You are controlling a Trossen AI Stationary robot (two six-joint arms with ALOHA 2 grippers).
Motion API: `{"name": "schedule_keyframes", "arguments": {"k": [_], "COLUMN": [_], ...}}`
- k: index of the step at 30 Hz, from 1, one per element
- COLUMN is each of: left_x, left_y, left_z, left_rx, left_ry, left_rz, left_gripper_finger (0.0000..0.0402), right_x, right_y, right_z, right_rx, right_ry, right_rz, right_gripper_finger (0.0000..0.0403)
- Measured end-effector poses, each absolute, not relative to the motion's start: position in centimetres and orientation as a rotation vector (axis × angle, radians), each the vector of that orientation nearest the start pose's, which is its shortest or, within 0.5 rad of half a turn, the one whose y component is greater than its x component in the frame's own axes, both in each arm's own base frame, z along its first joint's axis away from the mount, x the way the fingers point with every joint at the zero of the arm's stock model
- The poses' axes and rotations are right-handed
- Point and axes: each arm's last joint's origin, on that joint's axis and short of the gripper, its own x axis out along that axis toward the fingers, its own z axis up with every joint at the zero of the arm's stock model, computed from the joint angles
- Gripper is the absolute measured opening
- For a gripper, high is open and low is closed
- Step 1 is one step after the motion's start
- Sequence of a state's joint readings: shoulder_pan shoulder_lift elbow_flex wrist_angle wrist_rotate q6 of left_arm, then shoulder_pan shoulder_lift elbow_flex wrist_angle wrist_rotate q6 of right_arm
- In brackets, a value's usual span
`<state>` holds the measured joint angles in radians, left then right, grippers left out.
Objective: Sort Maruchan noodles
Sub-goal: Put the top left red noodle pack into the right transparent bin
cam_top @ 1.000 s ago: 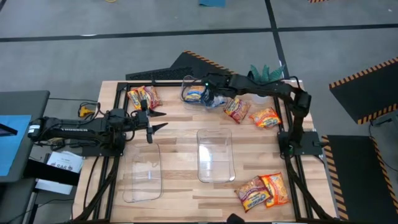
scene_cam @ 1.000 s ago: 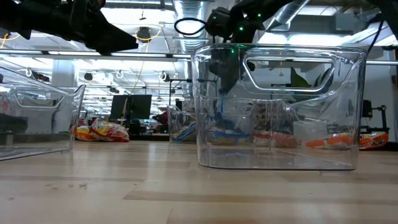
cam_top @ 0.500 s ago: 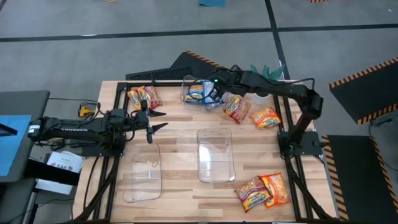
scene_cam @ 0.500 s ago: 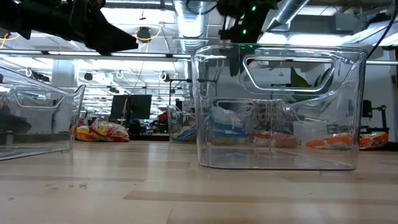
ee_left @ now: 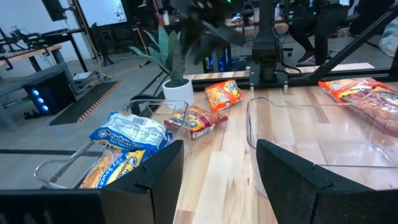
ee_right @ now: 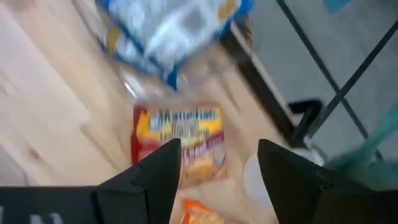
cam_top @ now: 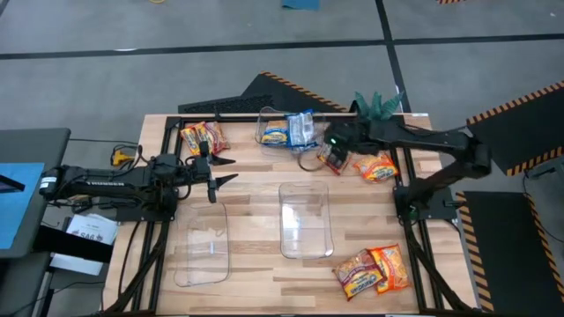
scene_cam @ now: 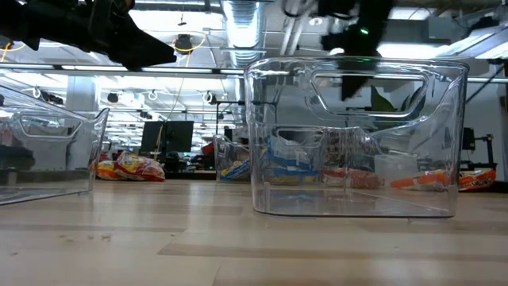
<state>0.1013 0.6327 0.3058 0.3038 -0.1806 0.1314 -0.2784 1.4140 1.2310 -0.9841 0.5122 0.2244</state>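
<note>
Two blue Maruchan noodles packets point(cam_top: 289, 131) lie in the small clear bin point(cam_top: 265, 123) at the table's far edge; one point(cam_top: 303, 128) leans over its right rim. My right gripper point(cam_top: 330, 145) hovers open above a red-brown packet point(ee_right: 177, 142), which lies flat on the table. An orange packet point(cam_top: 376, 165) lies to its right. Two packets point(cam_top: 203, 138) lie at the far left and two more point(cam_top: 371, 269) at the near right. My left gripper point(cam_top: 220, 172) waits open at the left, holding nothing.
A clear bin point(cam_top: 306, 220) stands mid-table and another point(cam_top: 201, 242) at the near left; neither holds a packet. A small potted plant point(cam_top: 377, 106) stands at the far right edge. Black frame rails run along the table's sides.
My right gripper has opened and let go of a blue packet, which now lies in the far bin against its right rim. The gripper has then moved toward the table's right edge, from the bin to above the red-brown packet.
</note>
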Motion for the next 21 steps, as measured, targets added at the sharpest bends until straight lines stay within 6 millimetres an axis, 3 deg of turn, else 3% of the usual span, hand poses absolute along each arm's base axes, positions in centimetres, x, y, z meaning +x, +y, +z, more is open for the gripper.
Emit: {"name": "schedule_keyframes", "arguments": {"k": [5, 9, 14, 17, 21], "left_x": [15.3, 15.3, 15.4, 15.8, 17.0], "left_y": [2.1, 2.1, 2.2, 2.8, 4.4], "left_z": [23.5, 23.6, 23.4, 22.9, 22.4], "left_rx": [0.175, 0.174, 0.138, 0.109, 0.138], "left_ry": [0.048, 0.048, 0.061, 0.099, 0.298], "left_rz": [0.279, 0.279, 0.322, 0.502, 0.716], "left_gripper_finger": [0.0193, 0.0193, 0.0193, 0.0193, 0.0193], "right_x": [21.9, 20.7, 20.6, 20.9, 21.5], "right_y": [-6.6, -5.1, -3.8, -3.4, -3.2], "right_z": [27.2, 26.4, 25.8, 25.7, 25.9], "right_rx": [0.127, 0.174, 0.202, 0.198, 0.182], "right_ry": [0.956, 0.753, 0.525, 0.451, 0.41], "right_rz": [-0.797, -0.743, -0.667, -0.633, -0.612], "right_gripper_finger": [0.0233, 0.0232, 0.0232, 0.0232, 0.0232]}}
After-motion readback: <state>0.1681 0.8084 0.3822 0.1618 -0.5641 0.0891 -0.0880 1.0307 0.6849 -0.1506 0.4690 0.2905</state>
